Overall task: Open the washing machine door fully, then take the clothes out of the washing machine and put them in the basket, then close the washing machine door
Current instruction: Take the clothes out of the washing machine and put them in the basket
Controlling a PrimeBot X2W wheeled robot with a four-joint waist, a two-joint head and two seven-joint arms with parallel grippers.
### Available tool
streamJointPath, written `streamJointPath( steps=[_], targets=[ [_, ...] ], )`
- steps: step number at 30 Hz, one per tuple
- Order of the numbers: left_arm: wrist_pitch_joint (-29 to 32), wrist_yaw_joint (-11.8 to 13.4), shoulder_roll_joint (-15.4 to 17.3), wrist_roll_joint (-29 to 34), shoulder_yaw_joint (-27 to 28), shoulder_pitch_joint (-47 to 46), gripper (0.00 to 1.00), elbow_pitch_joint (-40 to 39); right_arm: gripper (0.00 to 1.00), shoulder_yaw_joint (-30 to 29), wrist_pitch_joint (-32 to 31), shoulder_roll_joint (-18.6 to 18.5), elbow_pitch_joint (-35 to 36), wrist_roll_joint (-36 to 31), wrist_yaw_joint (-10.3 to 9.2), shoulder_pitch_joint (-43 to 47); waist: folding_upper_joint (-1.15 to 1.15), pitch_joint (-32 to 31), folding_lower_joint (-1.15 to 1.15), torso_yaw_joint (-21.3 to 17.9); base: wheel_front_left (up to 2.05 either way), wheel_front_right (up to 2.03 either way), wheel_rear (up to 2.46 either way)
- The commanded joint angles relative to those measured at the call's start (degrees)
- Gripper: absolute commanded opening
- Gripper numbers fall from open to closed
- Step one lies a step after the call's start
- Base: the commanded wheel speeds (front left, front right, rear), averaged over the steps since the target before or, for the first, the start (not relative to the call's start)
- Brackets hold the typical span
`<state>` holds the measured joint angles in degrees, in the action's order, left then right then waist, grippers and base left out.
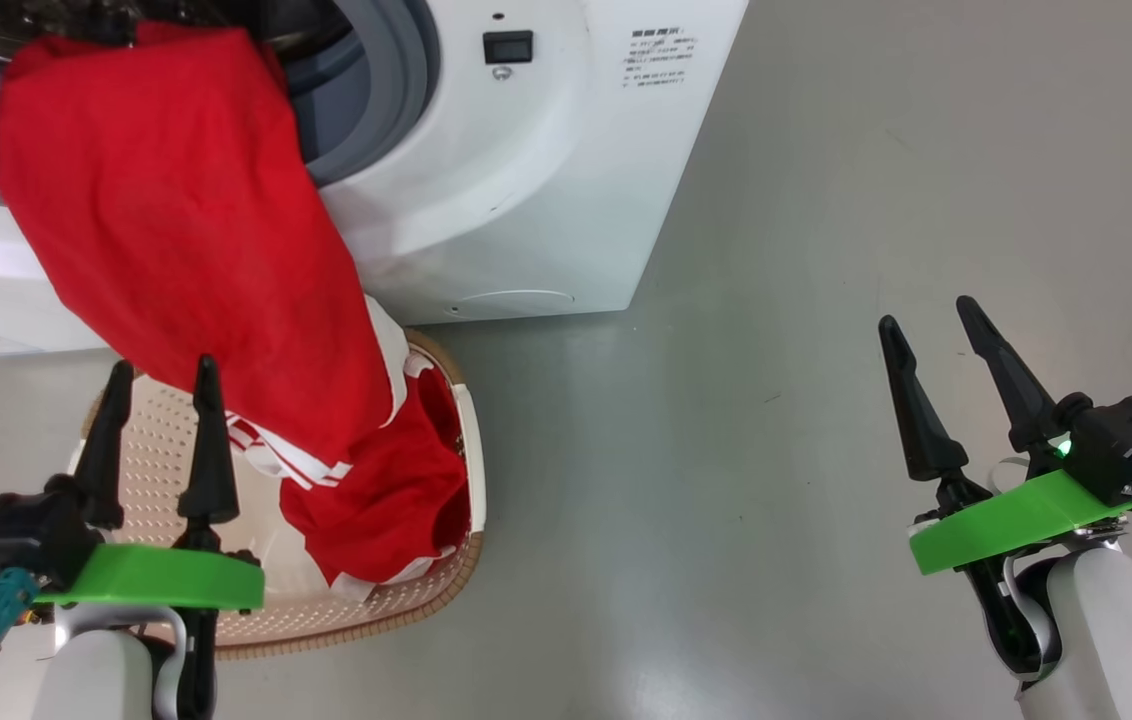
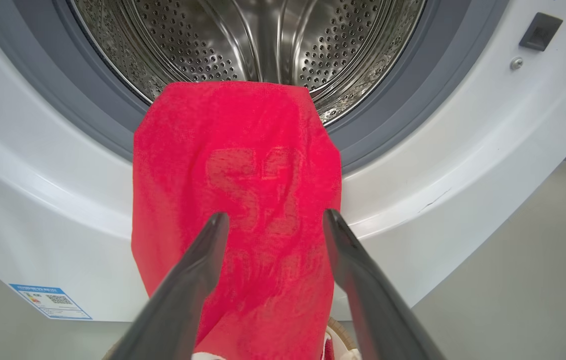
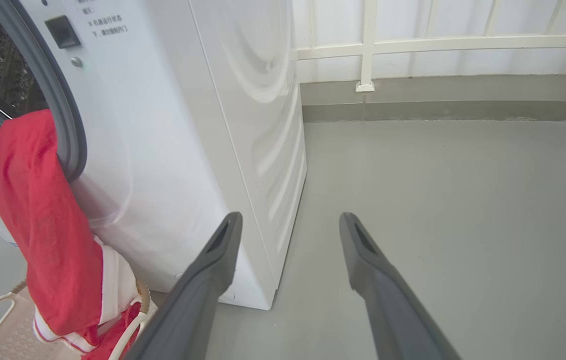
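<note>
Red clothes (image 1: pixel 176 220) hang from the washing machine (image 1: pixel 546 200), covering half the basket (image 1: pixel 366 615).

The clothes (image 2: pixel 235 165) are soft, matt red cloth. The washing machine (image 1: pixel 526 200) has a glossy white shell, a matt grey rubber seal (image 2: pixel 93 110) and a shiny perforated metal drum (image 2: pixel 263 40). The basket (image 1: pixel 151 430) is matt cream plastic; my left fingers (image 2: pixel 198 270) look like smooth, dark plastic.
</note>
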<state>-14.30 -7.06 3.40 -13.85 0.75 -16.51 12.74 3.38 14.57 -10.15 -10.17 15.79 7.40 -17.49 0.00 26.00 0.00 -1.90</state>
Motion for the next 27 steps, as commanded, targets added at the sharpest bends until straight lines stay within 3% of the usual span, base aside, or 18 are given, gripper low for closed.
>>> streamJointPath(
  steps=[1, 7, 17, 27],
  targets=[
    [-0.70, 0.25, 0.91, -0.03, 1.88, -0.21, 1.00, -0.88, 1.00, 1.09, 0.43, 0.06, 1.41, -0.61, 0.09, 1.28, 0.00, 0.13, 0.00, -0.03, 0.00, 0.00, 0.00],
    [-0.70, -0.15, 1.26, -1.47, 0.72, -4.38, 1.00, 4.24, 1.00, 1.13, 0.43, 0.33, 1.42, -0.59, 0.09, 0.92, 0.00, 0.69, 0.00, -0.35, 0.00, 0.00, 0.00],
    [-0.70, -0.41, 3.23, -4.16, -5.15, -18.53, 1.00, 21.48, 1.00, 1.79, 0.43, 0.71, 1.30, -0.46, 0.09, -0.18, 0.00, 2.34, 0.00, -0.96, 0.00, 0.00, 0.00],
    [-0.70, -0.42, 4.68, -6.79, -9.84, -27.39, 1.00, 32.90, 1.00, 2.68, 0.43, 1.00, 1.09, -0.39, 0.09, -0.92, 0.00, 2.82, 0.00, -2.27, 0.00, 0.00, 0.00]
  ],
)
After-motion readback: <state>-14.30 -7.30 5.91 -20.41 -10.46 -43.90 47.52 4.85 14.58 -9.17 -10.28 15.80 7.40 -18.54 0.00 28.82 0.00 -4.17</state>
